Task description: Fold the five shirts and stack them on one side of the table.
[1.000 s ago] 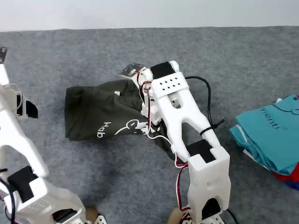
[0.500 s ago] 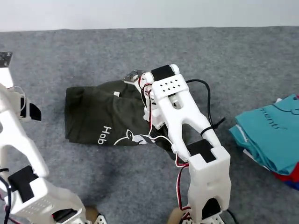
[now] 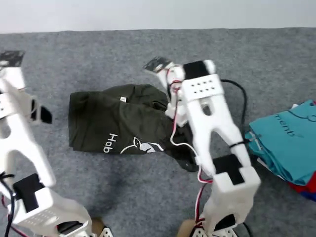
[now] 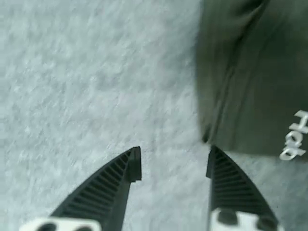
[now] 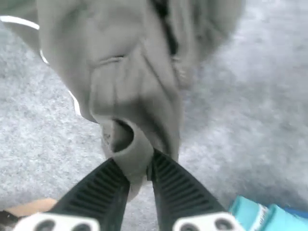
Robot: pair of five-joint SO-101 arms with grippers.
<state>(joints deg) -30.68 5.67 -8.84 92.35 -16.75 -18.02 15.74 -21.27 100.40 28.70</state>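
1. The right jaws are clamped on a bunched fold of the dark olive shirt, holding it up off the counter.
2. The left jaws stand open over bare counter, just beside the shirt's left edge, touching nothing.
3. The rest of the shirt lies mid-counter, with open grey room beyond it and in front.
4. The folded stack sits at the right edge, cut off by the frame. The right arm hides the shirt's right end.

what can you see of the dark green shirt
The dark green shirt is soft cloth with white print near its near edge and a small white tag at the far one. It lies crumpled and partly folded on the grey table. The right tool is shut on a bunched fold at its right end. The left tool stands open by its opposite edge.
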